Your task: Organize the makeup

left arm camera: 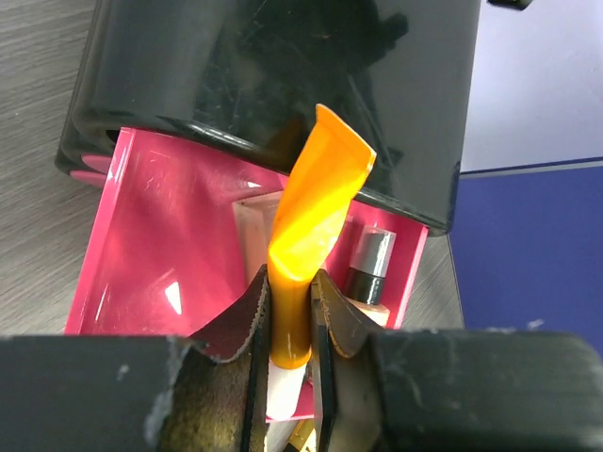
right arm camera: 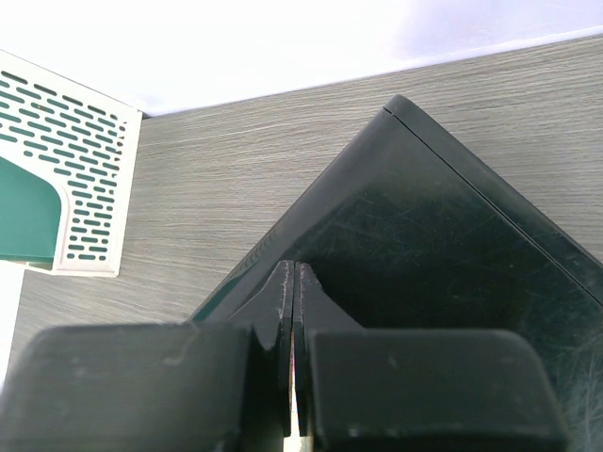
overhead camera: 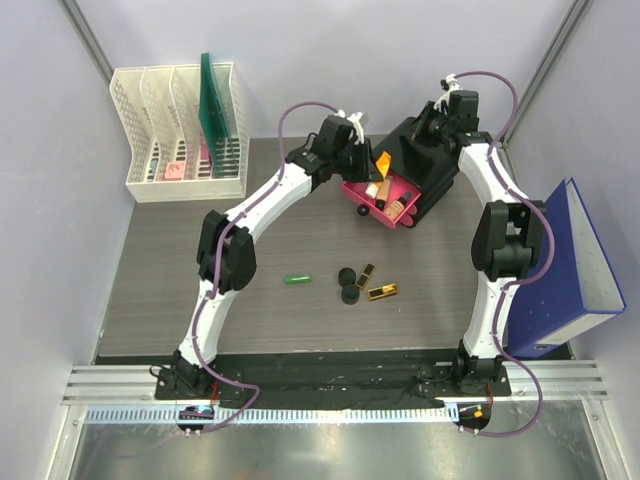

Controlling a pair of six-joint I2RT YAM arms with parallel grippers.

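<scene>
Left pincer (left arm camera: 290,301) clenched on orange tube (left arm camera: 311,217) near its white cap — above open pink drawer (left arm camera: 160,245), far side of table (overhead camera: 150,295). Crimped end leans toward black box (left arm camera: 283,66) lip — could snag there on release. Right pincer (right arm camera: 292,282) closed, over box top.

White left arm (overhead camera: 262,200) and right arm (overhead camera: 482,165), black joints, purple cables (overhead camera: 281,125), scuffed dark fingers (left arm camera: 231,325)

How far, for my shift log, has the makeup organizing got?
Done: beige dark-capped bottles lie in the open pink drawer. In hand: left gripper grips the orange white-capped tube above that drawer. Remaining: slim green tube, two black round compacts, two gold-black sticks on the grey table.
</scene>
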